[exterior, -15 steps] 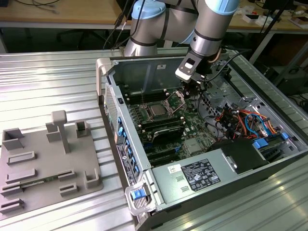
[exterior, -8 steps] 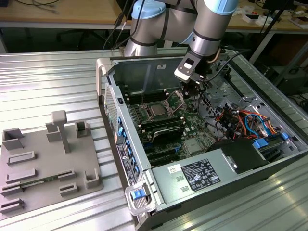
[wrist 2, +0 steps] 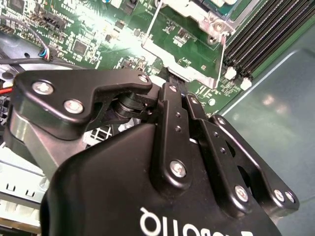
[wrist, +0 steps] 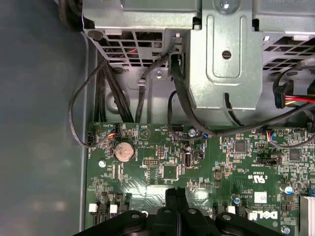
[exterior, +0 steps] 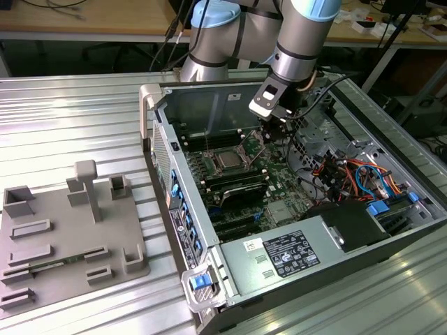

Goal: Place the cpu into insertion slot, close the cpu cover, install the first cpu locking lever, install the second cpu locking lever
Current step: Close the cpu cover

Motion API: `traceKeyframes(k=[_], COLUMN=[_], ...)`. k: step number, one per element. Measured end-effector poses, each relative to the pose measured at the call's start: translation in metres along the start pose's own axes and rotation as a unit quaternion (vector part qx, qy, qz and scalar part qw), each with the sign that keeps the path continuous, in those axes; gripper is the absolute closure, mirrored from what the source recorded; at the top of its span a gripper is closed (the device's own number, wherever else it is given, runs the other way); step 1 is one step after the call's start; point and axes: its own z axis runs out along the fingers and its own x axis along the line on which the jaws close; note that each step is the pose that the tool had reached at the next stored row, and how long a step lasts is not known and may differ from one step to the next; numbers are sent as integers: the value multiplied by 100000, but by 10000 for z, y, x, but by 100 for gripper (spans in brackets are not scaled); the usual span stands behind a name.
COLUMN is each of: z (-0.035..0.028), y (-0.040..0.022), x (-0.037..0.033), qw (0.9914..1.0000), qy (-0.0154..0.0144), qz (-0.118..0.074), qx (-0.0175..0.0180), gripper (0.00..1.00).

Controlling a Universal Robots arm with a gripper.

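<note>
Exterior view first: open grey metal computer case (exterior: 209, 105) lying on a ribbed silver table (exterior: 70, 118), with a flat grey moulded fixture tray (exterior: 70, 244) well apart on the exterior view's left. Inside, on the green circuit board (exterior: 279, 183), small flat square cpu with a silvery-grey top (exterior: 228, 160) already seated in the square dark insertion slot with its thin metal rim (exterior: 214, 165). Just beside it, on the slot's far side toward the exterior view's right, square silvery cpu cover frame (exterior: 253, 144) standing raised on its hinge, not yet down over the chip. Above the cover, grey-and-blue jointed robot arm (exterior: 300, 42) reaching down into the case from the far side. Seen in the first wrist view, black gripper (wrist: 175, 195) with its two fingers drawn together, no gap and nothing visible between them, hanging over the green board near a round silvery coin battery (wrist: 124, 151). Seen in the second wrist view, same narrow fingertips (wrist 2: 168, 98) right at the free edge of the raised cover, green board showing through its cut-out middle; cannot tell whether touching. Long black memory slots (wrist 2: 266, 29) lying just beside the socket.
</note>
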Motion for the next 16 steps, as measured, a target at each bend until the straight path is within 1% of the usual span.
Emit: traceKeyframes(k=[1,2,10,14,16], z=[-4,-8,-12,-13,-12], y=[-99,-177,-304,-341,-343], x=[3,5,8,10,10], qw=[100000,100000,100000,100000,100000], qy=[4,-1,2,0,5], qz=[-1,7,-1,8,-1], qx=[-2,2,-1,0,1], gripper=[89,89,89,89,89])
